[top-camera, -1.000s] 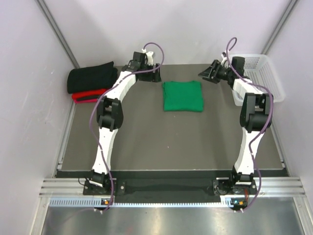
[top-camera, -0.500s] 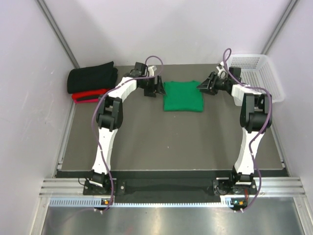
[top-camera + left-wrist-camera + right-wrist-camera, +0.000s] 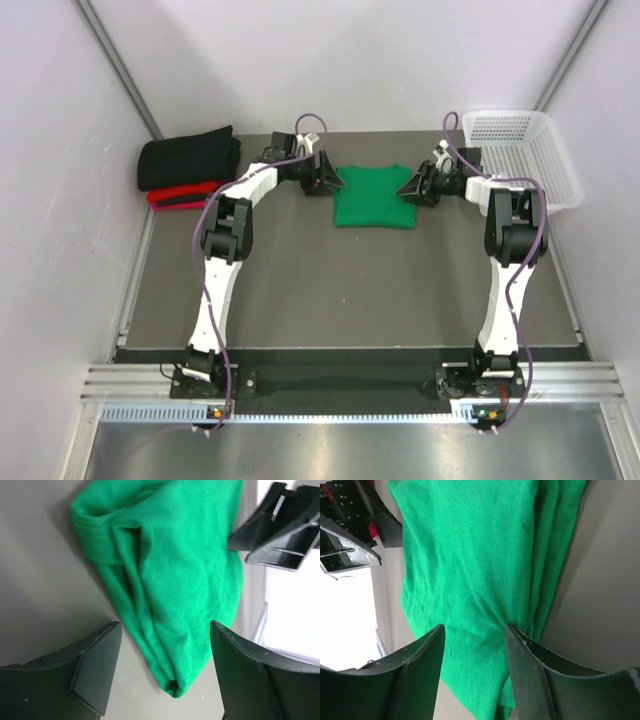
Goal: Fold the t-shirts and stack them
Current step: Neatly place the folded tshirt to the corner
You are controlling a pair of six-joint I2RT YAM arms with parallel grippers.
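Top external view, near to far: both arm bases sit at the near edge, then bare table (image 3: 330, 290), and the green t-shirt (image 3: 375, 200) lies folded into a flat square just past the middle. Change over the last second: both arms were held up and back from it, the right one out toward the basket, and now both have dropped in. The left gripper (image 3: 325, 180) is at the shirt's left edge and the right gripper (image 3: 412, 188) at its right edge, both toward the far corners. Left wrist view: jaws spread wide, the folded edge sits in the gap between the fingers (image 3: 95, 665), and no pinch on the cloth yet. Right wrist view is the same: jaws wide, layered edge running between them, nothing held. Likely meaning: folding of the green one looks done and this is the approach for a two-sided pick-up to carry it to the pile; closing on all layers is what the next move needs, or the fold could slip open. Far left corner: black t-shirt (image 3: 188, 157) folded on top of red t-shirt (image 3: 180, 194), well apart from the green. Far right: white mesh basket (image 3: 545, 165), no shirt shows inside it.
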